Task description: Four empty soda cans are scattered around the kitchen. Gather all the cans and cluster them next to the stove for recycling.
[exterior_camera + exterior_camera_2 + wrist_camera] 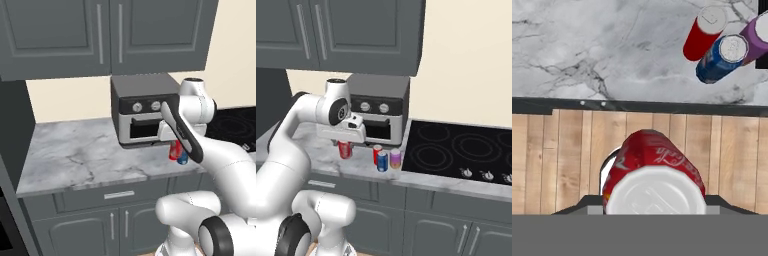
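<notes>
Red, and held upright, the fourth soda can [345,149] sits clamped in the pincer [345,146] above the floor just in front of the marble table [321,150], left of the others; in the hand view this can [653,172] appears from above, its silver lid nearest the camera, with the table edge and the wooden floor [557,160] below it. Three more cans stand clustered on the table just beside the left edge of the stove [456,150]: a red can [377,154] at the back, a blue can [382,161] in front of it, and a purplish-pink can [395,158] closest to the black glass. The same trio shows in the hand view at upper right, red [704,33], blue [722,59], purplish-pink [757,35]. A grey toaster oven [378,112] stands behind them under dark wall cabinets [356,30].
</notes>
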